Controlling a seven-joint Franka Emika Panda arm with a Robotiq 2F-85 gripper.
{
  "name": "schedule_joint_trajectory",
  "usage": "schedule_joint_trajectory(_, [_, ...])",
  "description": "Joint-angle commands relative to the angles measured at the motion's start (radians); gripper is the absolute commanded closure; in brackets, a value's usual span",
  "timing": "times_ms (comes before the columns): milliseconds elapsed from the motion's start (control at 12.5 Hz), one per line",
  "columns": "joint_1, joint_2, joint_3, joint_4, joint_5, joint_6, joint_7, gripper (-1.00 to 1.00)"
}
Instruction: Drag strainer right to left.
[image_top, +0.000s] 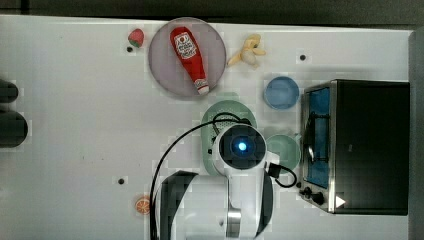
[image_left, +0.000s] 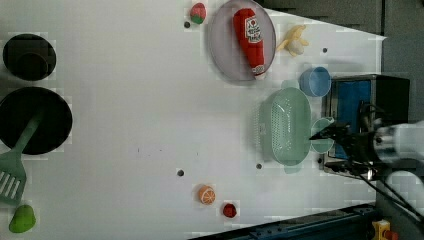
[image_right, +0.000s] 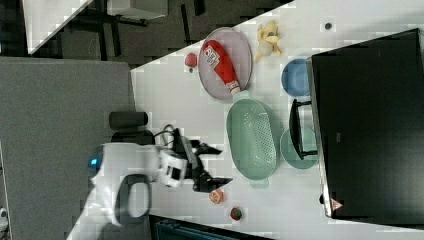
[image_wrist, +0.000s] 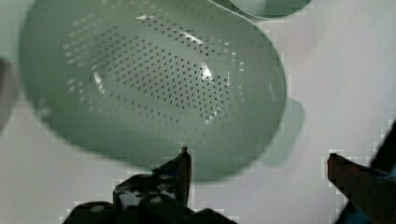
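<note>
You see the pale mint-green oval plastic strainer (image_left: 286, 125) lying open side up on the white table (image_left: 125, 100). Its floor and lower walls are dotted with rows of small holes, shown closest in the wrist view (image_wrist: 154, 74), and a small flat tab handle juts from each narrow end of its rim. In the left view it lies below the grey round plate (image_left: 225, 45) that carries the red ketchup bottle (image_left: 250, 37), and just beside the smaller round green cup (image_left: 321, 137) on the left view's right. The blue round bowl (image_left: 315, 81) sits near its upper end, next to the black toaster oven (image_left: 360, 100).

In the right view you find the strainer (image_right: 251, 140) between the black two-finger gripper (image_right: 220, 165) and the green cup (image_right: 299, 148). The gripper's fingers stand spread wide, holding nothing; the wrist view shows one fingertip (image_wrist: 182, 168) over the strainer's near rim and the other (image_wrist: 345, 170) well apart over bare table. In the top view the white arm's (image_top: 240, 150) wrist covers most of the strainer (image_top: 227, 112), with the upper rim showing.

An orange slice toy (image_right: 216, 196) lies on the table just beside the gripper in the right view.
</note>
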Motion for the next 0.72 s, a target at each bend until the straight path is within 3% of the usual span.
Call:
schedule_joint_trajectory(80, [0.022, -0.009, 0.003, -0.005, 0.006, 0.157, 0.271, -1.00])
schedule_joint_trajectory(720, [0.028, 0.349, 0.012, -0.017, 0.007, 0.495, 0.403, -1.00])
